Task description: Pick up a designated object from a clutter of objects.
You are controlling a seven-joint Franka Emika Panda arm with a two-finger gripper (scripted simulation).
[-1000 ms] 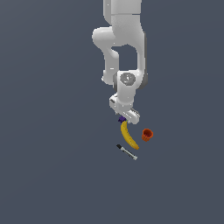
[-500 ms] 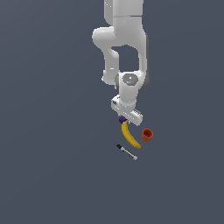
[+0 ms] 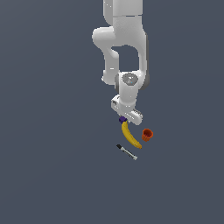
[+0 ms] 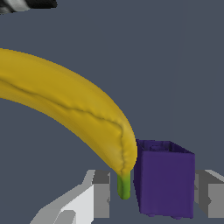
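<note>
Gripper [image 4: 153,197] fingers stand spread around the purple block [image 4: 165,177], which sits between them on the desk, nearer one finger. The banana [image 4: 65,109] stem tip also pokes into that gap, just beside the block, so closing risks catching both.

No text, label, brand, number or sign can be read in either view. The banana [image 4: 65,109], purple block [image 4: 165,177], cup [image 3: 147,134] and pen [image 3: 126,152] show plain surfaces only.
</note>
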